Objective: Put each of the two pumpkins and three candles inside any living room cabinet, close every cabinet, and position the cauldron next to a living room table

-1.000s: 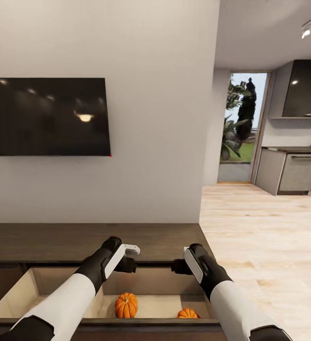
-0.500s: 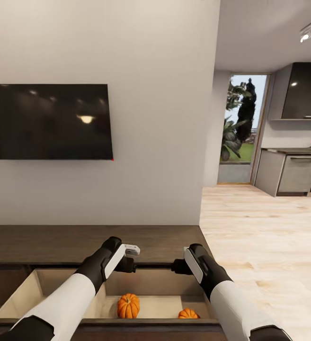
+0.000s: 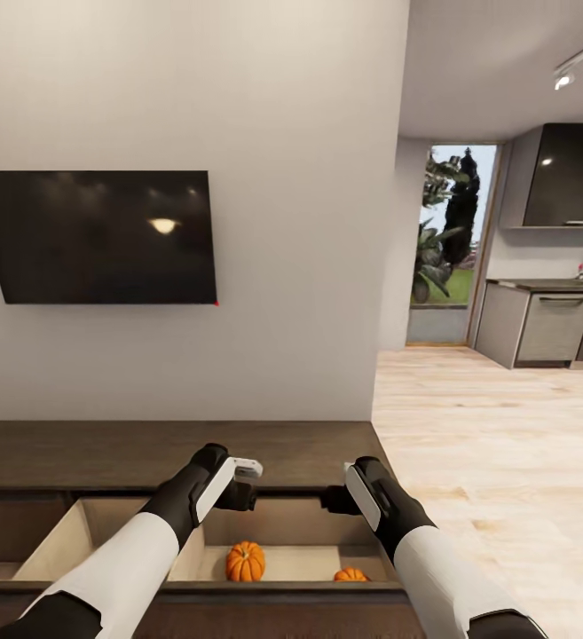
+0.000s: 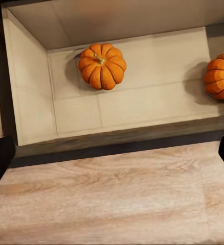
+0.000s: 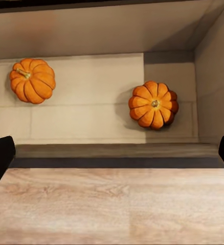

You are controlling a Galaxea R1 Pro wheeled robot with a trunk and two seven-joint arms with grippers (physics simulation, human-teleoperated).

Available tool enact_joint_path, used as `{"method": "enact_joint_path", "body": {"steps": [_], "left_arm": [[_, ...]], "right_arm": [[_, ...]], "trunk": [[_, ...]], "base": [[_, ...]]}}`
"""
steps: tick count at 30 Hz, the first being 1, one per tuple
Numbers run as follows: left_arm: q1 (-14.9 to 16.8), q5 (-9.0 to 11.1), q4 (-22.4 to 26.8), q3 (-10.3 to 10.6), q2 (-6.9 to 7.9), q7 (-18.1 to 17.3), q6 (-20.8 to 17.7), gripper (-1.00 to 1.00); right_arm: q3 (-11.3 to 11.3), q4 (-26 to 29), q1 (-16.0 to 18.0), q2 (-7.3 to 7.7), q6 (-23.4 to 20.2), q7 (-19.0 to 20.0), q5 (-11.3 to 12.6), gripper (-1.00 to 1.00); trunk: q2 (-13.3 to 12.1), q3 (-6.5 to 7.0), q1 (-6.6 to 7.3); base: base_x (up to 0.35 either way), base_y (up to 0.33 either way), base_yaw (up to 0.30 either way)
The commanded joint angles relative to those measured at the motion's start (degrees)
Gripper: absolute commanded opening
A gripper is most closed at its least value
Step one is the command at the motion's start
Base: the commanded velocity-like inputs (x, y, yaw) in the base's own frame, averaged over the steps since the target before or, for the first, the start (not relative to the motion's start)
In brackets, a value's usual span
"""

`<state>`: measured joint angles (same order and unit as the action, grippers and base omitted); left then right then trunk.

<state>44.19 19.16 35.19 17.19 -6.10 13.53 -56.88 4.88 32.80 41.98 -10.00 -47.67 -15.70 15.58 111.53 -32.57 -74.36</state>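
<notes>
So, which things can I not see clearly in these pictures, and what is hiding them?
- Head view: the smaller pumpkin is partly cut off by the drawer's front edge.
- Head view: the left gripper and right gripper point away, so whether their jaws are open cannot be told.
- Left wrist view: one pumpkin is cut by the picture's edge.
- Candles, cauldron: their whereabouts cannot be told.

Open cabinet (image 3: 176,448) drawer, wide bare floor between two pumpkins (image 5: 32,80) (image 5: 153,104) (well apart), walls hemming each side
</notes>
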Motion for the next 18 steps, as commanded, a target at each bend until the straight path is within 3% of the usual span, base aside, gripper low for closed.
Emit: {"method": "enact_joint_path", "body": {"steps": [1,7,18], "left_arm": [[0.04,0.61,0.06,0.22,0.04,0.54,-0.16,1.00],[0.04,0.61,0.06,0.22,0.04,0.54,-0.12,1.00],[0.03,0.61,0.09,0.22,0.04,0.54,-0.09,1.00]], "right_arm": [[0.13,0.06,0.03,0.00,-0.14,-0.56,0.60,1.00],[0.16,0.07,0.03,0.00,-0.14,-0.56,0.60,1.00],[0.14,0.07,0.03,0.00,-0.14,-0.56,0.60,1.00]], "trunk": [[-0.38,0.12,0.26],[-2.78,1.19,1.58],[-7.20,3.17,3.99]], "base": [[-0.269,0.001,0.000],[-0.208,0.000,0.000],[-0.025,0.000,0.000]]}}
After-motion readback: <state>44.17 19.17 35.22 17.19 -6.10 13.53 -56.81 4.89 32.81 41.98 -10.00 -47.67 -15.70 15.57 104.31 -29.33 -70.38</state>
